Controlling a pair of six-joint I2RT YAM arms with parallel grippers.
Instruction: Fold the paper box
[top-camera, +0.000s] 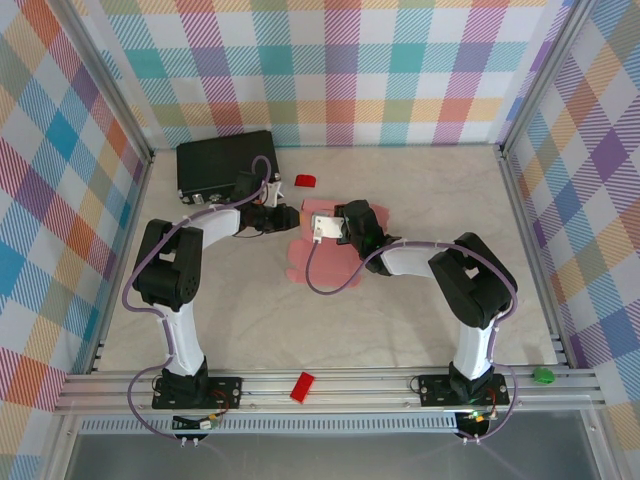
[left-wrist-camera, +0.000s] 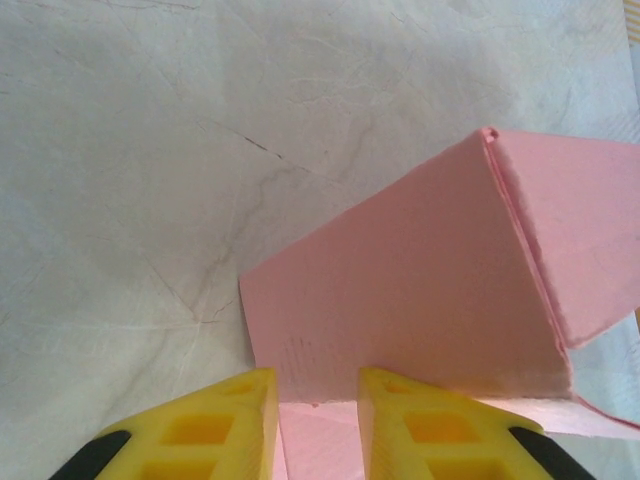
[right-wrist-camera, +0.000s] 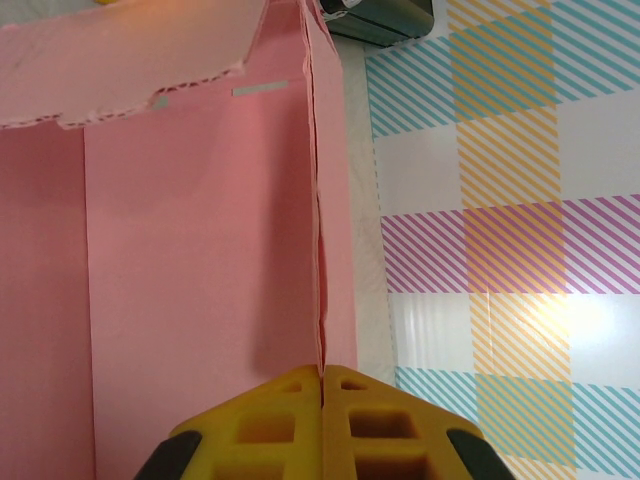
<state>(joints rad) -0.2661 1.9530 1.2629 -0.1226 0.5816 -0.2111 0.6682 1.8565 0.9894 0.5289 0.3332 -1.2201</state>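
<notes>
Right gripper (right-wrist-camera: 322, 372) pinched shut on upright wall of box (top-camera: 296, 265), mid-table between arms. Left gripper (left-wrist-camera: 317, 375) jaws apart, raised flap edge just past tips, looks unclamped. Card likely light, thin, bends easily, slippery: grip near creases, not mid-flap. Table (top-camera: 400, 330) open front and right; case (top-camera: 225, 160) close to left arm.

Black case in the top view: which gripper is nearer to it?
Left. The left gripper sits just right of the black case and a little nearer the arm bases, at the paper box's left edge. The right gripper is farther right, over the box.
</notes>
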